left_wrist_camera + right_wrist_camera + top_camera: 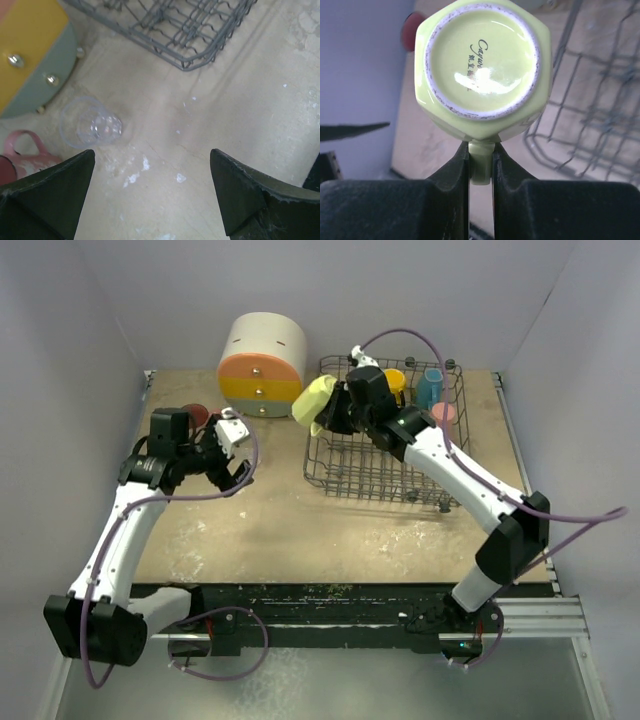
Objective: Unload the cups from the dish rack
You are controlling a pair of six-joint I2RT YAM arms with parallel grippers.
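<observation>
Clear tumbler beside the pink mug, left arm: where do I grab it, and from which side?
Grip across the body of the clear tumbler, just below the rim. It has no handle and looks to stand mouth up. Come from above on the bare-table side: the pink mug sits close on one side and the cabinet just beyond. The left gripper is open and empty.
</observation>
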